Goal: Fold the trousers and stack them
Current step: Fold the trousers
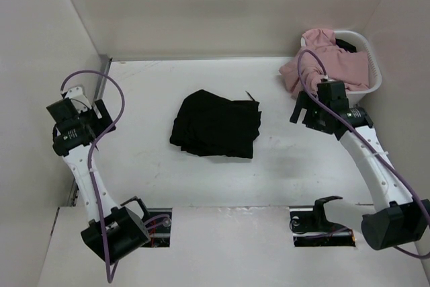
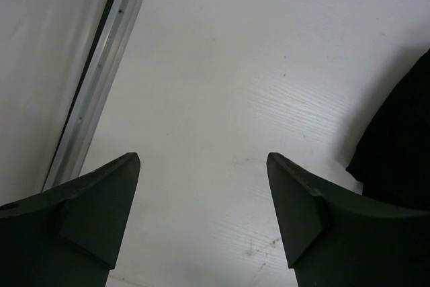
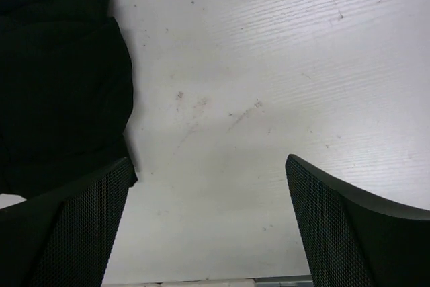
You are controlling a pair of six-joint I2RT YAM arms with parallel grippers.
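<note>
Left gripper (image 2: pixel 201 158): well to the left of the trousers (image 1: pixel 215 126), over bare white table (image 1: pixel 148 85). Jaws are spread wide with nothing between them. In its wrist view we see only a dark edge of the trousers at the right border. A metal rail (image 2: pixel 101 72) runs along the wall further left of the trousers.

Trousers: black, folded into a compact, roughly square bundle lying flat on the table, about midway between the two arms. We note a thin dark strand poking out at the far right corner.

Right gripper (image 3: pixel 208 160): to the right of the trousers, near but not touching. Fingers are parted and hold nothing. In its wrist view the bundle fills the left side.

Further right of the trousers and beyond them, a white basket (image 1: pixel 373 65) holds pink garments (image 1: pixel 329 62), which spill over its rim.
</note>
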